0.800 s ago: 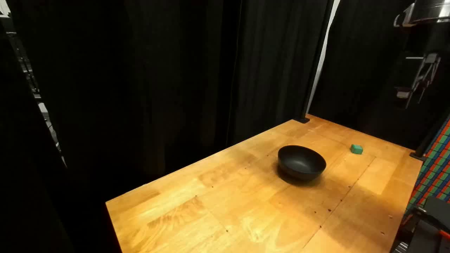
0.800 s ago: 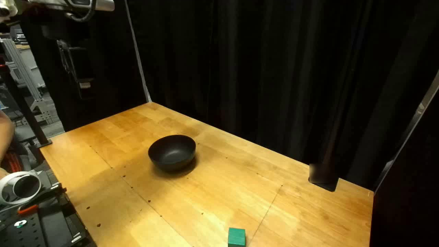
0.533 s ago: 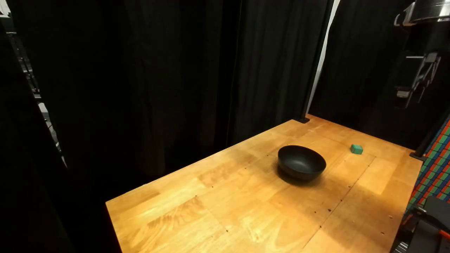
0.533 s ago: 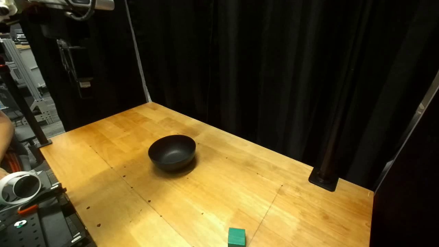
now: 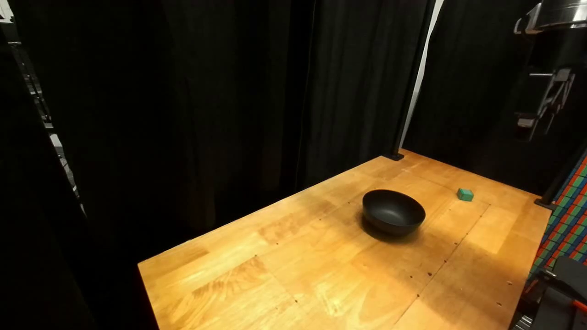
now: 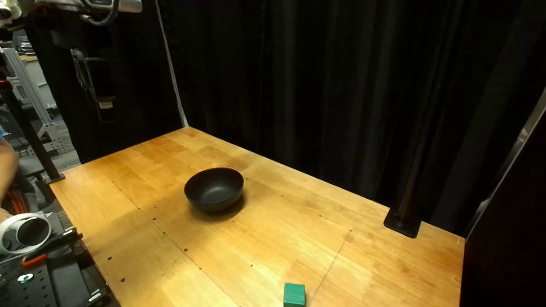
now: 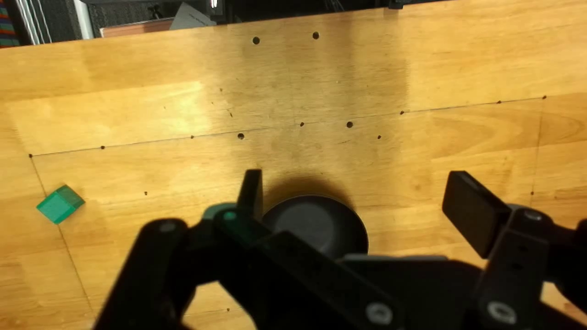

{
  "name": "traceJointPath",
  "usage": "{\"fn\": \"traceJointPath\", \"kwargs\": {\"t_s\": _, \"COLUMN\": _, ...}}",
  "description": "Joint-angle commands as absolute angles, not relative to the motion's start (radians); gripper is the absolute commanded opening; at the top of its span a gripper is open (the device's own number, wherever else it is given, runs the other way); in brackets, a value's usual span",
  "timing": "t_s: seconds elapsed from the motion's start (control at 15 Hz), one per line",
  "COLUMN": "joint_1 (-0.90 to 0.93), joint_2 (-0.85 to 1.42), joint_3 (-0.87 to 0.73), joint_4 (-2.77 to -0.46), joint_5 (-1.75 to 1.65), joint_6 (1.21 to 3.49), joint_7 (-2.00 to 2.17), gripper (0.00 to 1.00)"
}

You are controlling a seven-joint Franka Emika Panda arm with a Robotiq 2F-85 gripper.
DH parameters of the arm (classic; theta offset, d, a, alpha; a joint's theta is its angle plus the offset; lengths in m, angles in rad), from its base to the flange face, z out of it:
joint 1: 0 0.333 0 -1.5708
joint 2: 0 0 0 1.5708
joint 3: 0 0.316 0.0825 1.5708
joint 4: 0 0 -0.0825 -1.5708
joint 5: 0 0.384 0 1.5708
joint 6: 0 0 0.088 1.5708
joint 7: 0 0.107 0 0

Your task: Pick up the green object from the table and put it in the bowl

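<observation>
Nothing has budged in the last moment: the green block (image 5: 465, 195) sits on the surface (image 5: 293, 275) just where it sat, and so does the black bowl (image 6: 214, 190), upright, with nothing in it. For the task that means the pick-up is all still to do. The hand (image 7: 364, 204) hangs high above that surface, fingers (image 7: 477, 215) spread wide and gripping nothing. The wrist view makes that plain; in both exterior views it is so dark against the curtains (image 5: 229, 114) that I couldn't swear to its shape. The block is well apart from the bowl, out beyond one finger in the wrist view and turned askew to the hand. To my mind the hand must travel across, perhaps twist a little, and come down before it can take hold.

The surface is light-brown wood, brightly lit in patches and dotted with small dark holes (image 7: 240, 136). Black curtains close in the room. A dark post (image 6: 409, 196) is footed near the edge, something patterned in red, green and blue (image 5: 568, 224) shows past the end, and off the side there's a bit of somebody's bare arm (image 6: 6, 168).
</observation>
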State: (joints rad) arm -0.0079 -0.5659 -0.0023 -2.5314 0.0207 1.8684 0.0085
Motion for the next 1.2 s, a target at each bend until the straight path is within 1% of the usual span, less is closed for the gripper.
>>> {"fn": "traceJointPath", "kwargs": {"t_s": 0.0, "joint_1": -0.02, "joint_2": -0.546, "joint_3": 0.011, "joint_4": -2.527, "joint_5": 0.014, "joint_6": 1.893, "joint_7": 0.059, "gripper": 1.0}}
{"fn": "traceJointPath", "kwargs": {"t_s": 0.27, "joint_1": -0.079, "joint_2": -0.369, "joint_3": 0.018, "joint_4": -2.483, "joint_5": 0.014, "joint_6": 2.067, "joint_7": 0.274, "gripper": 1.0}}
{"fn": "traceJointPath", "kwargs": {"t_s": 0.6, "joint_1": -0.167, "joint_2": -0.064, "joint_3": -0.021, "joint_4": -2.35, "joint_5": -0.039, "joint_6": 2.244, "joint_7": 0.463, "gripper": 1.0}}
{"fn": "traceJointPath", "kwargs": {"t_s": 0.8, "joint_1": -0.198, "joint_2": 0.11, "joint_3": -0.087, "joint_4": -2.218, "joint_5": -0.102, "joint_6": 2.259, "joint_7": 0.57, "gripper": 1.0}}
{"fn": "traceJointPath", "kwargs": {"t_s": 1.13, "joint_1": -0.222, "joint_2": 0.372, "joint_3": -0.219, "joint_4": -1.96, "joint_5": -0.043, "joint_6": 2.204, "joint_7": 0.521, "gripper": 1.0}}
